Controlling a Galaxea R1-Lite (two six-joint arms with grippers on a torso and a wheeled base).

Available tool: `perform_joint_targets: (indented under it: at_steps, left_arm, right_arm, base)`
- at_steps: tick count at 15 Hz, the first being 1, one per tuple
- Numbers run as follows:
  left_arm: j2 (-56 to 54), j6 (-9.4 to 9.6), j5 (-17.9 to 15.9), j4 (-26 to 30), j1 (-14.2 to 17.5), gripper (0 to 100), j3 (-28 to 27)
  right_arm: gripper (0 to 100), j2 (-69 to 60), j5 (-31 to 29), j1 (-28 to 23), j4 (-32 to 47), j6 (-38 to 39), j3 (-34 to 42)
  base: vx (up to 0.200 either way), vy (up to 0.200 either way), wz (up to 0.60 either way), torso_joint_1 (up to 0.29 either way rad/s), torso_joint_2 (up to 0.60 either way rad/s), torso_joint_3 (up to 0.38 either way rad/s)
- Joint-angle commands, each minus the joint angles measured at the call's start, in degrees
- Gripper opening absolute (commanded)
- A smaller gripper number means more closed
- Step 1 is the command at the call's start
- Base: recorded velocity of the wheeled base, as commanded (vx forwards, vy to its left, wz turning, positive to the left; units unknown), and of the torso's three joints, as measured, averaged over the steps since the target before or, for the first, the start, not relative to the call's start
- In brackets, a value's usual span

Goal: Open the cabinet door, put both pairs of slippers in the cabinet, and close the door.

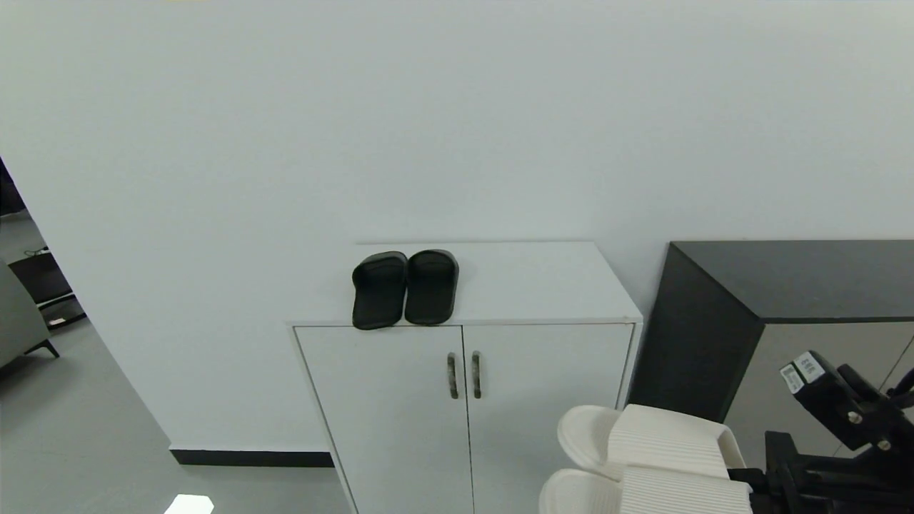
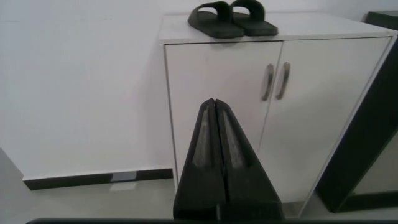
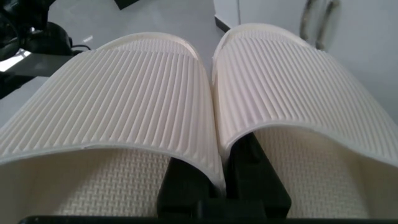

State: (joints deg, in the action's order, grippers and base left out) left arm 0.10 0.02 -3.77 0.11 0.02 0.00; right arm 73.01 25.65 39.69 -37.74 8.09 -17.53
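Note:
A white two-door cabinet (image 1: 543, 285) stands against the wall with both doors closed and two dark handles (image 1: 464, 375) side by side at the centre. A pair of black slippers (image 1: 405, 288) lies on its top near the front left edge. My right gripper (image 3: 227, 180) is shut on a pair of white ribbed slippers (image 1: 643, 457), pinching their inner sides together, low and right of the doors. My left gripper (image 2: 215, 106) is shut and holds nothing. It points at the left door (image 2: 205, 68), some distance back from it, with the black slippers (image 2: 233, 18) above.
A black counter unit (image 1: 785, 285) stands close against the cabinet's right side. A grey chair (image 1: 18, 314) sits far left on open grey floor. A black baseboard (image 1: 250, 457) runs along the wall left of the cabinet.

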Motion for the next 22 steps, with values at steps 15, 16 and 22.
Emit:
perform_joint_targets:
  at_steps: [15,16,22]
  left_arm:
    - [0.0,-0.2,0.1,0.0,0.0,0,0.0]
    - [0.0,-0.2,0.1,0.0,0.0,0,0.0]
    - [0.0,-0.2,0.1,0.0,0.0,100,0.0]
  right_arm:
    - [0,-0.2,0.0,-0.1,-0.1,0.0,0.1]
    - [0,-0.2,0.0,-0.1,-0.1,0.0,0.1]
    - [0,-0.4,0.0,-0.1,-0.1,0.0,0.1]
  base:
    - [0.0,0.0,0.0,-0.156,0.35,0.19]
    - [0.0,0.0,0.0,-0.217,0.5,0.286]
    - [0.0,0.0,0.0,-0.201,0.49,0.285]
